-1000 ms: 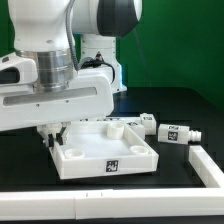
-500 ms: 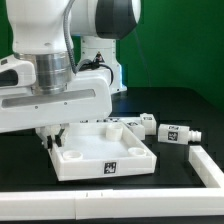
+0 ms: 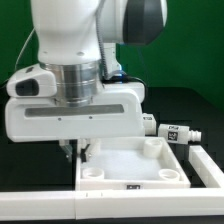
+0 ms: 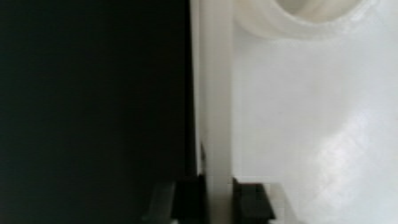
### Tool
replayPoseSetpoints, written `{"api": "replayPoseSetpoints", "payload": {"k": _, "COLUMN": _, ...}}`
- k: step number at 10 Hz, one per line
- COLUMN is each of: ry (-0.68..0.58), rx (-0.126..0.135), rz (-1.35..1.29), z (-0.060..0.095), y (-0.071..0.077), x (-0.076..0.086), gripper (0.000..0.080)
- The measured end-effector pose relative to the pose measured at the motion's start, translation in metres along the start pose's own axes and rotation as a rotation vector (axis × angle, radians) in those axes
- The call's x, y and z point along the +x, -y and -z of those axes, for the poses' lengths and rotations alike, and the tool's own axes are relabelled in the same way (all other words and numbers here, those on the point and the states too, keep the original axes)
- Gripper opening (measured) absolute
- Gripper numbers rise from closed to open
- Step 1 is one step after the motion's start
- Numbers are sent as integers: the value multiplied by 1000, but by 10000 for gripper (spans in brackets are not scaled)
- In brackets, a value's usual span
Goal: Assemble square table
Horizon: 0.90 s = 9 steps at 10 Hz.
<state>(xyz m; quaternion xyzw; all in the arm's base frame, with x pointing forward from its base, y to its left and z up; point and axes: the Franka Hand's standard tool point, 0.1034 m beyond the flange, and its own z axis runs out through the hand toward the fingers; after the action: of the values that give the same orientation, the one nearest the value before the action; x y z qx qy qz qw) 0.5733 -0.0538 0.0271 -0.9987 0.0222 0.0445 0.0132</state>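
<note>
My jaws are clenched on the raised rim of the square table slab (image 3: pixel 135 165), which sits close up to the long white bar, short of its inner corner. A tagged leg (image 3: pixel 176 131) lies near the bar's far end

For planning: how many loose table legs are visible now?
2, at the exterior view's right beyond the slab: the tagged leg in full view, the second leg partly behind the arm. Others may be hidden.

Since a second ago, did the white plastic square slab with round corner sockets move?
Yes. The white plastic square slab slid toward the exterior view's right and forward, close up to the long white bar, which stayed put.
</note>
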Motion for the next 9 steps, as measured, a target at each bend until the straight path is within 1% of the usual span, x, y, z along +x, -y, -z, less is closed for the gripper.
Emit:
{"api": "replayPoseSetpoints", "payload": {"k": 2, "ry": -11, "rx": -6, "rz": -22, "z": -8, "y": 8, "x": -5, "gripper": 51}}
{"api": "replayPoseSetpoints", "payload": {"k": 5, "ry": -31, "rx": -9, "rz": -29, "z": -8, "y": 24, "x": 1, "gripper": 51}}
{"api": "replayPoseSetpoints", "payload": {"k": 9, "ry": -31, "rx": -9, "rz": -29, "z": -8, "y": 23, "x": 1, "gripper": 51}}
